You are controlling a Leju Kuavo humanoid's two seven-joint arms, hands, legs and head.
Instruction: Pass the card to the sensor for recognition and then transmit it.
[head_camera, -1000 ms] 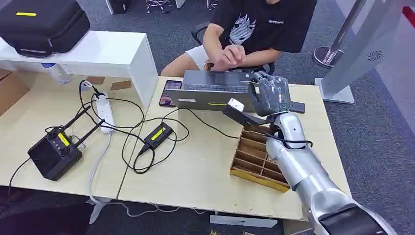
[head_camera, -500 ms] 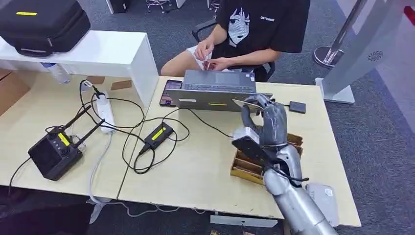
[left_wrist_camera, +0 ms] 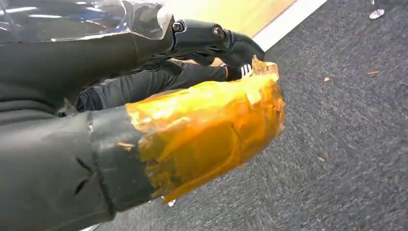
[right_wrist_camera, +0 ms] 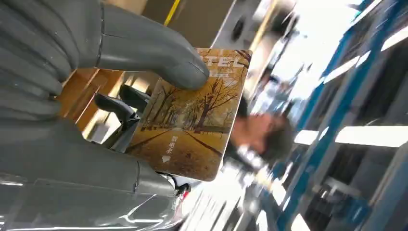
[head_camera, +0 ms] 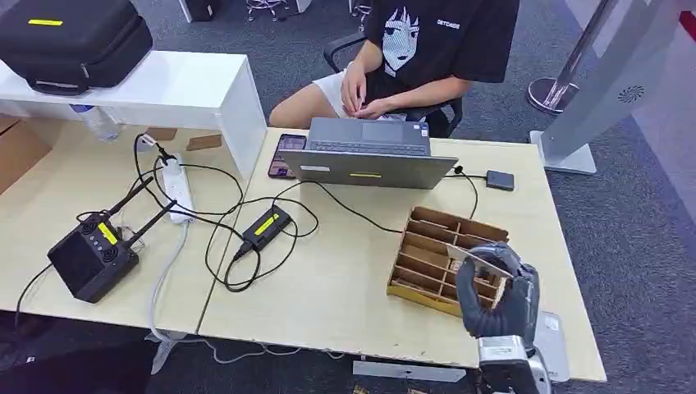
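The right robot hand pinches the card over the wooden box on the surface. The right wrist view shows its picture of yellow trees. The left robot hand hangs over carpet; I cannot tell its grip.

Quick count: one card, one wooden divider tray, one laptop, one phone, one power strip, one black case (up on the shelf), one person.
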